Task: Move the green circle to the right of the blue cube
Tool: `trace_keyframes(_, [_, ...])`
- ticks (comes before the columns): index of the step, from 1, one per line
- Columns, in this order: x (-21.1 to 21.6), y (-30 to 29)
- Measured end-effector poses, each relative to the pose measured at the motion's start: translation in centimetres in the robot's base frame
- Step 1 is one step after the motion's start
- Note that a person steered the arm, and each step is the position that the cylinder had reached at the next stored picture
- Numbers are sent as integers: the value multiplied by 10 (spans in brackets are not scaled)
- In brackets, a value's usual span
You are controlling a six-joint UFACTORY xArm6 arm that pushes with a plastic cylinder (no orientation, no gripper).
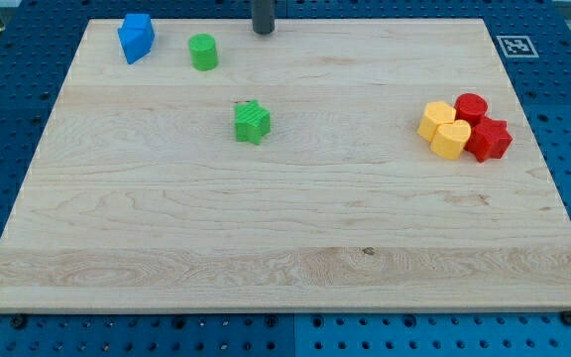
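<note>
The green circle (203,52), a light, stiff plastic cylinder likely to slide easily, sits just at three o'clock of the blue cube (136,38) near the worktop's (285,238) far edge; my tip (264,31), with no claw, hovers at its two o'clock, open wood between

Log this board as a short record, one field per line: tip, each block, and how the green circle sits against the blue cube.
tip: my tip at the view's top, right of the green circle, touching no block
blue cube: top left corner of the board
green circle: just right of the blue cube, a gap between them
green star: alone, below and right of the green circle
yellow blocks: two at the view's right, packed together
red blocks: two against the yellow ones, on their right
</note>
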State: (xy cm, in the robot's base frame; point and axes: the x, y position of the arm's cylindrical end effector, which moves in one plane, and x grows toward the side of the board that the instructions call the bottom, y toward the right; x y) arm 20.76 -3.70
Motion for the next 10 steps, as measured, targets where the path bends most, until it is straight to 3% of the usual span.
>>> trace_keyframes(8, [-4, 17])
trace_keyframes(10, [37, 70])
